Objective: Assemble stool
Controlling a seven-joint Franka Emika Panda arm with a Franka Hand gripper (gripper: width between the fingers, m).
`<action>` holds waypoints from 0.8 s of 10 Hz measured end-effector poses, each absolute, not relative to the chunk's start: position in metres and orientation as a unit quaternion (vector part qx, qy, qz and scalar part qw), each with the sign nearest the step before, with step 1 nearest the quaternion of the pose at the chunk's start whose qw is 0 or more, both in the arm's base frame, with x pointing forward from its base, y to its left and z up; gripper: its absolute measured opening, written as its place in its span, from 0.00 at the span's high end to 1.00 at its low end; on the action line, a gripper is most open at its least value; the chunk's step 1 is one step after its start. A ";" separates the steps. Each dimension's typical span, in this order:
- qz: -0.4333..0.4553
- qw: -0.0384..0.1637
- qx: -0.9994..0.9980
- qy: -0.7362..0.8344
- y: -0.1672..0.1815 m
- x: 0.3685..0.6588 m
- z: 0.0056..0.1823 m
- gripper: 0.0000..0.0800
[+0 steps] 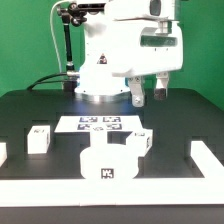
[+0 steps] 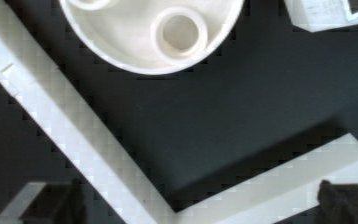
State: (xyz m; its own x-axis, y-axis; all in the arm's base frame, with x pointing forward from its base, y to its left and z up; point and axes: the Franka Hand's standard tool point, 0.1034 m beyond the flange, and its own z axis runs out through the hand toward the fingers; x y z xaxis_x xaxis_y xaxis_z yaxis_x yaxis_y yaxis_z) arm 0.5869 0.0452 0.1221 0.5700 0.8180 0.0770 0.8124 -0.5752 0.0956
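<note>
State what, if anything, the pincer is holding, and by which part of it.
Nothing is held. The pincer hangs open above the table, fingers apart with nothing between them. The seat lies on the table, clear of it.

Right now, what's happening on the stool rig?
Nothing is being handled. The tool hangs open and empty above the table, toward the exterior view's right. The round seat sits loose near the front, one leg block close beside it, a second leg block off toward the exterior view's left. The marker board lies behind the seat. No leg looks fitted.
</note>
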 end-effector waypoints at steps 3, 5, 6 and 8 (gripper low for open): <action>0.056 0.025 0.886 0.460 0.045 0.587 0.122 0.19; 0.066 0.037 0.849 0.523 0.026 0.583 0.115 0.19; 0.066 0.042 0.820 0.567 0.014 0.578 0.108 0.19; 0.056 0.044 0.777 0.625 -0.002 0.572 0.103 0.19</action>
State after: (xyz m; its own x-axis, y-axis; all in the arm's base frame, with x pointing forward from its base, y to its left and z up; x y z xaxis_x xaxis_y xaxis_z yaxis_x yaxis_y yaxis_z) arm 0.5717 -0.0024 0.1029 0.2120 0.9767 0.0321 0.9667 -0.2144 0.1397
